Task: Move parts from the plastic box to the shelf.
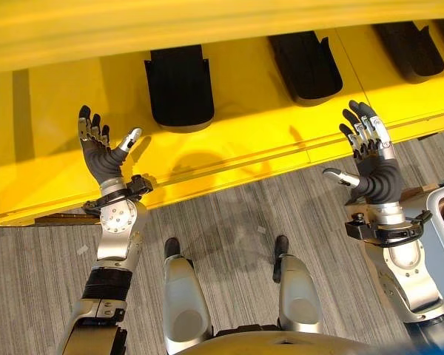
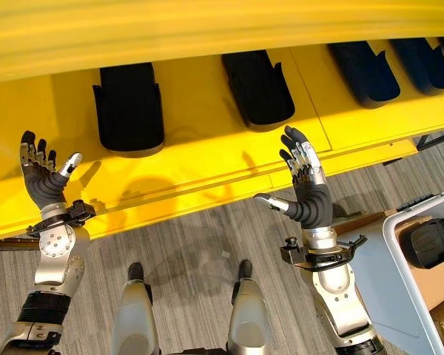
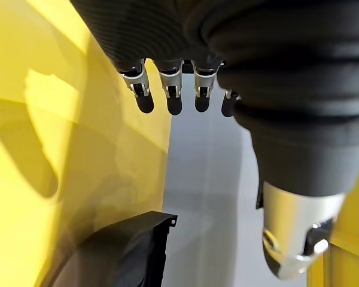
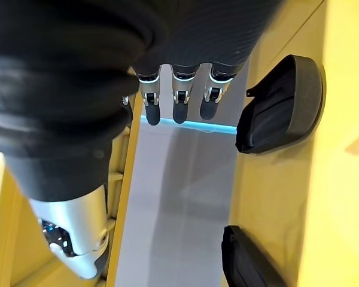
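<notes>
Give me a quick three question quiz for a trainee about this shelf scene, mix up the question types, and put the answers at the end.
1. True or false: the left hand is holding a black part.
2. Multiple choice: where does a black part sit, apart from those on the yellow shelf? A) in the white plastic box at the robot's right; B) on the floor between the hands; C) in the right hand.
3. Fill in: both hands are raised in front of the shelf with fingers ____.

Key: 1 false, both hands are empty. 2 A. 3 open.
</notes>
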Tool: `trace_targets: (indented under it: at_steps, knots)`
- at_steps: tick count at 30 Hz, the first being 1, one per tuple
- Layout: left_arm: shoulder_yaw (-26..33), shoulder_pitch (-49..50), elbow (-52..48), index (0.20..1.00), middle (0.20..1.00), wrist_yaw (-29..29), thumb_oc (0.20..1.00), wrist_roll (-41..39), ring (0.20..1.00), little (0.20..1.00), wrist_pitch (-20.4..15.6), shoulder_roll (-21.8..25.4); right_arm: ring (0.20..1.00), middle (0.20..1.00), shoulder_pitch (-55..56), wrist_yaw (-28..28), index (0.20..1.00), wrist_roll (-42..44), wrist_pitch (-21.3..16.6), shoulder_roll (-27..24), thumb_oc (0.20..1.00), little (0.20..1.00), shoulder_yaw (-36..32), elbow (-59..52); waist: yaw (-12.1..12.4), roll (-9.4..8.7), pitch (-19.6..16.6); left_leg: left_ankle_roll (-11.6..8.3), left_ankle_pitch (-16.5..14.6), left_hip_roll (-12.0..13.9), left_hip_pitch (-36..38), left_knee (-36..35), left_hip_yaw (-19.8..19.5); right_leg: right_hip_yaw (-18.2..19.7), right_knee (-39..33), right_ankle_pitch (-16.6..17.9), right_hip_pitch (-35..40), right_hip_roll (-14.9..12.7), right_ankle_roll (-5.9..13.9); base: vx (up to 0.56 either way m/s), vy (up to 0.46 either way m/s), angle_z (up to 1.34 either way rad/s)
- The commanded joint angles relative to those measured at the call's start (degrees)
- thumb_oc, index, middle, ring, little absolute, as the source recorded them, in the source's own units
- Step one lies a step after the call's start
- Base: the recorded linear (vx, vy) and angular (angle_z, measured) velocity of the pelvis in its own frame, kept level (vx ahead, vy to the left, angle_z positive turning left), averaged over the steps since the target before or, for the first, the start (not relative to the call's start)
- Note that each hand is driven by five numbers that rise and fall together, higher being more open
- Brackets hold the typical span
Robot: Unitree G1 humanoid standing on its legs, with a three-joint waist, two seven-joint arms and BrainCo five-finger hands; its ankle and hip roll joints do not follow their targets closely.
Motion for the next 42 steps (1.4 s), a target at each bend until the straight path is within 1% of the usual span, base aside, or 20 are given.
trace_targets:
  at_steps: [1, 4, 9, 13, 23, 29, 33, 42]
  knots:
    - [0.4, -4.7, 3.2, 1.000, 1.000, 0.9, 1.000, 3.1, 1.000, 1.000, -3.8, 2.5, 1.000, 1.000, -0.7, -1.2, 1.000, 0.7, -4.5, -0.4, 1.000, 1.000, -3.1, -4.3, -0.1, -1.39, -1.2, -0.16, 4.3, 0.5, 0.2, 0.3, -0.8, 1.6, 6.6, 0.1, -1.2, -0.2, -2.10, 0.00, 0.000, 0.00]
    - [-0.7, -8.0, 8.2, 1.000, 1.000, 0.8, 1.000, 0.7, 1.000, 1.000, -4.1, 2.7, 1.000, 1.000, -0.6, -1.2, 1.000, 1.0, -4.9, -0.5, 1.000, 1.000, -3.1, -4.7, -0.8, -1.83, -1.0, -0.28, 4.2, 0.6, -0.6, 1.0, -0.9, 1.9, 6.9, 0.1, -1.7, -0.2, -2.09, 0.00, 0.000, 0.00]
    - [-1.7, -10.9, 14.6, 1.000, 1.000, 1.2, 1.000, 0.0, 1.000, 1.000, -3.6, 3.6, 1.000, 1.000, 0.1, -0.9, 1.000, 1.7, -5.2, -0.7, 1.000, 1.000, -2.8, -5.1, -1.4, -2.10, -1.0, -0.37, 3.9, 0.7, -1.0, 1.6, -0.6, 2.3, 7.3, 0.0, -2.3, 0.0, -2.09, 0.00, 0.000, 0.00]
    - [-2.3, -13.6, 21.3, 1.000, 1.000, 0.5, 1.000, -2.6, 1.000, 1.000, -3.3, 4.5, 1.000, 1.000, 1.2, -0.5, 1.000, 2.4, -5.7, -1.1, 1.000, 1.000, -2.5, -5.8, -2.2, -2.45, -0.9, -0.49, 3.5, 1.0, -1.6, 2.8, -0.3, 3.0, 7.9, -0.1, -3.1, 0.2, -2.10, 0.00, 0.013, -0.03]
    - [-3.5, -16.1, 26.5, 1.000, 1.000, 0.0, 1.000, -3.1, 1.000, 1.000, -2.3, 4.6, 1.000, 1.000, 2.6, -0.3, 1.000, 2.6, -5.9, -1.7, 1.000, 1.000, -2.4, -6.4, -2.9, -3.10, -0.9, -0.67, 3.2, 1.4, -2.6, 3.7, -0.4, 3.6, 8.5, 0.0, -4.2, 0.6, -2.11, 0.00, 0.001, 0.00]
    - [-4.7, -16.7, 27.4, 1.000, 1.000, -0.6, 1.000, -3.0, 1.000, 1.000, -2.1, 3.7, 1.000, 1.000, 3.1, 0.0, 1.000, 2.8, -6.0, -1.7, 1.000, 1.000, -2.5, -6.8, -3.3, -3.28, -0.9, -0.80, 3.2, 1.5, -3.0, 4.0, -0.2, 3.9, 8.9, 0.0, -4.8, 0.8, -2.16, 0.00, 0.002, -0.01]
    - [-6.9, -16.9, 26.1, 1.000, 1.000, -0.8, 1.000, -3.0, 1.000, 1.000, -2.3, 0.9, 1.000, 1.000, 2.9, -0.1, 1.000, 2.9, -5.9, -1.5, 1.000, 1.000, -2.3, -6.7, -3.6, -3.39, -0.8, -0.80, 3.2, 1.6, -3.2, 4.2, -0.1, 4.2, 9.2, 0.0, -5.1, 0.9, -2.29, 0.01, 0.012, -0.07]
    - [-8.3, -16.9, 24.4, 1.000, 1.000, -1.3, 1.000, -3.1, 1.000, 1.000, -2.2, -1.3, 1.000, 1.000, 2.6, -0.3, 1.000, 2.6, -5.5, -1.7, 1.000, 1.000, -2.1, -7.1, -3.7, -3.37, -0.8, -0.67, 3.1, 1.6, -3.4, 4.4, 0.0, 4.5, 9.6, 0.0, -5.6, 1.1, -2.33, 0.00, 0.003, -0.04]
